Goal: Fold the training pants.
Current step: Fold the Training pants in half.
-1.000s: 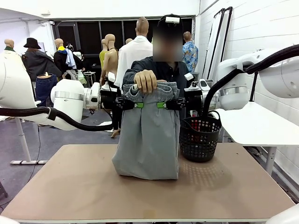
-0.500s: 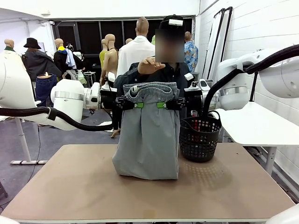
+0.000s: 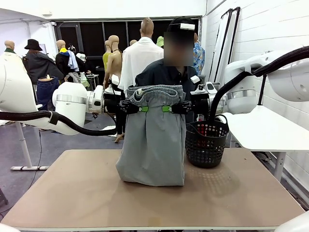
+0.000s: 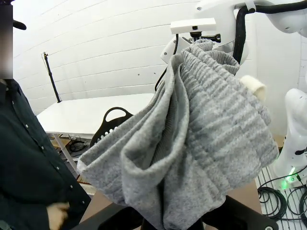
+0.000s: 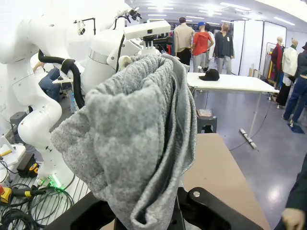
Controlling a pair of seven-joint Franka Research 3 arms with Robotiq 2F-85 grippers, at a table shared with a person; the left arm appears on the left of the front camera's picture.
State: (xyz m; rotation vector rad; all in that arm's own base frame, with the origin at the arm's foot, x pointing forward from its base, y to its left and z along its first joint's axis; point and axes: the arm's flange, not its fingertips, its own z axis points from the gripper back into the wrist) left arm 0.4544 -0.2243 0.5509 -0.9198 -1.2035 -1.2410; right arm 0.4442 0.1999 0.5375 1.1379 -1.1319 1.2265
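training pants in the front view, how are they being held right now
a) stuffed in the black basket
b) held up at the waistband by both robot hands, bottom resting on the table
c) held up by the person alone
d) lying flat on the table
b: the left hand and right hand each pinch a side of the waistband, and the training pants hang down with their lower end bunched on the table.

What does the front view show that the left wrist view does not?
Front view alone: both grippers, left gripper and right gripper, shut on the light-grey soft-fabric training pants just below the waistband, whose hem rests on the brown wooden table. Left wrist view alone: the ribbed gathers of the waistband close up. Shared: the pants, the black mesh basket and the person's dark shirt.
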